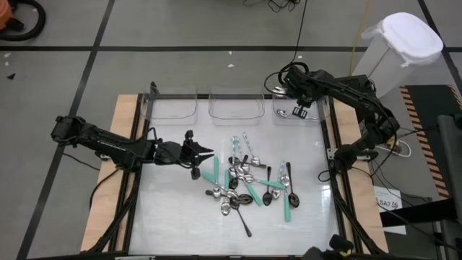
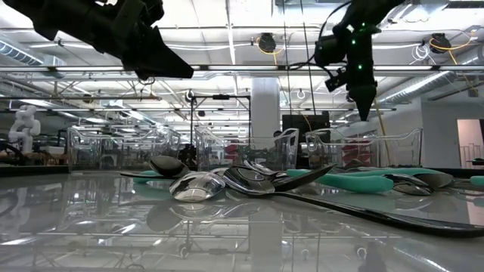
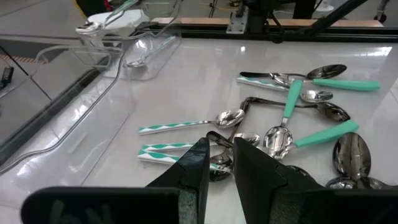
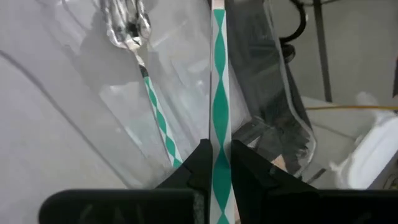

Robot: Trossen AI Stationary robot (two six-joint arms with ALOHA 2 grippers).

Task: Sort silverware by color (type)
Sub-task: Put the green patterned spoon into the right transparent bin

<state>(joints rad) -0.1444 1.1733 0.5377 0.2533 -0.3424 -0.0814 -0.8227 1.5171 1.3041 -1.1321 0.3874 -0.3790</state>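
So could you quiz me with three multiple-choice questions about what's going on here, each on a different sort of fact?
1. Where is the right tool?
A. over the spoon pile
B. over the right-hand clear bin
C. off the table

2. How many clear bins line the table's far edge?
A. one
B. three
C. five

3. What is the right tool doing?
A. gripping a utensil with a green-and-white patterned handle
B. gaping open, holding nothing
C. gripping a black spoon

Answers: 1 B, the high view shows it above the right-hand clear bin. 2 B, three stand side by side. 3 A, its wrist view shows the patterned handle clamped between its fingers.
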